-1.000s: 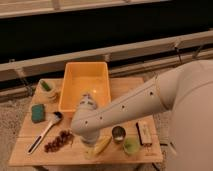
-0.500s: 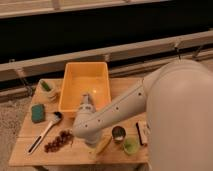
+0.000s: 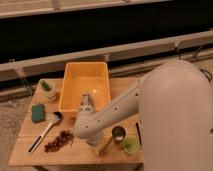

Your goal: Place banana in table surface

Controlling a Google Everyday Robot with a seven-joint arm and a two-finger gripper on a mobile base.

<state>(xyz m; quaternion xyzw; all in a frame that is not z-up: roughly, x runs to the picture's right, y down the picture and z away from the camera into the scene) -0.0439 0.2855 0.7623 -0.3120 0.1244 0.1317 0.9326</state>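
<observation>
The banana (image 3: 105,145) is a pale-yellow piece lying on the table surface (image 3: 30,150) near the front edge, only its lower end showing. My gripper (image 3: 96,140) points down right over the banana's upper end, below the white wrist (image 3: 86,122), which hides most of it. Whether it touches the banana cannot be seen. My bulky white arm (image 3: 170,115) fills the right side of the camera view.
A yellow-orange bin (image 3: 70,87) stands at the back middle. A green sponge (image 3: 38,112), a white-handled spoon (image 3: 44,132) and dark grapes (image 3: 58,140) lie at the left. A metal cup (image 3: 118,133) and a green cup (image 3: 131,145) sit right of the banana.
My arm has swung further into view and the wrist has dropped lower over the banana. The banana has shifted slightly to the right; the other objects stay in place.
</observation>
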